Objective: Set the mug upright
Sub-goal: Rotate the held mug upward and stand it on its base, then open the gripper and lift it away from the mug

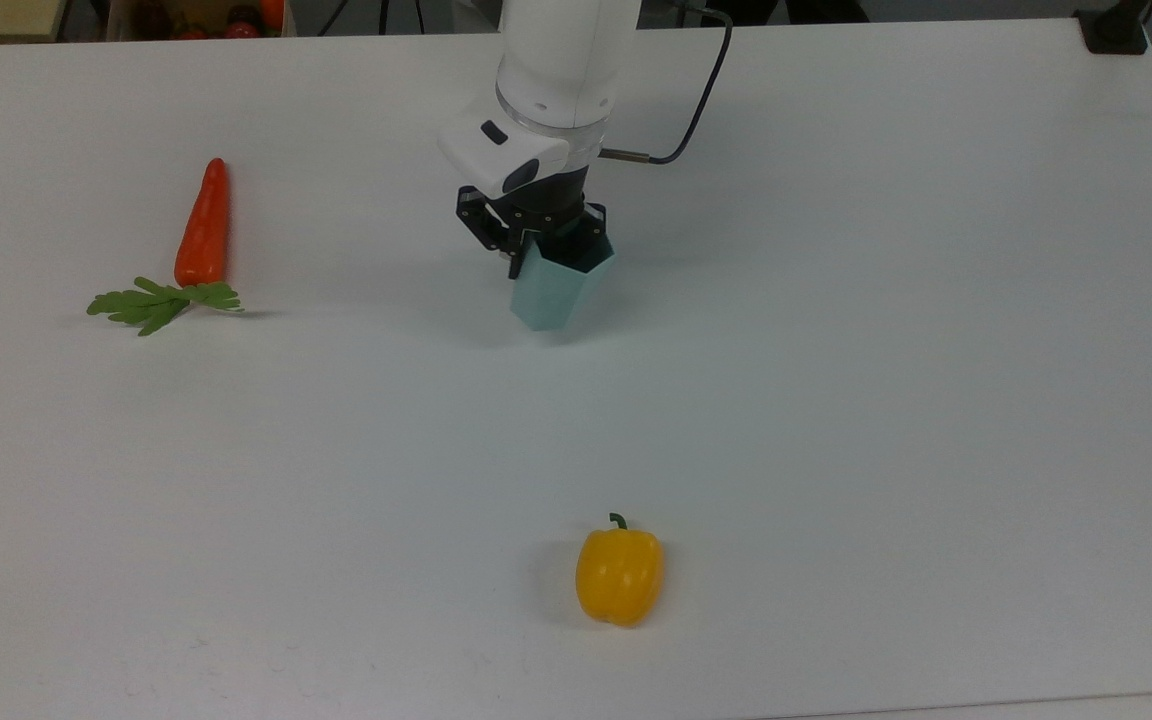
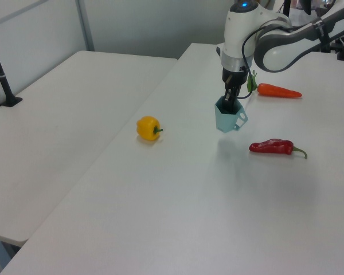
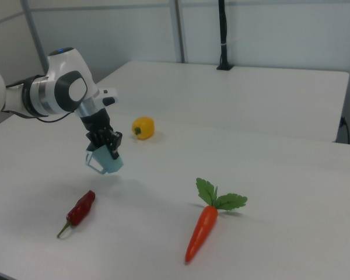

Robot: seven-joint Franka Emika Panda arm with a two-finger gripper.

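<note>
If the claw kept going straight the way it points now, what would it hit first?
The claw points down, shut on the mug at its rim. Going on, the mug's base would likely meet bare table first; a shadow below hints at a gap.

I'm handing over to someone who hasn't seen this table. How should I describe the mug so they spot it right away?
Start at the white table and follow the white robot arm down to its black gripper. The mug hangs from the fingers, rim up, lifted off the table. It is the one pale blue-teal, faceted thing there; the carrot, yellow pepper and red chilli are all vegetables lying flat.
</note>
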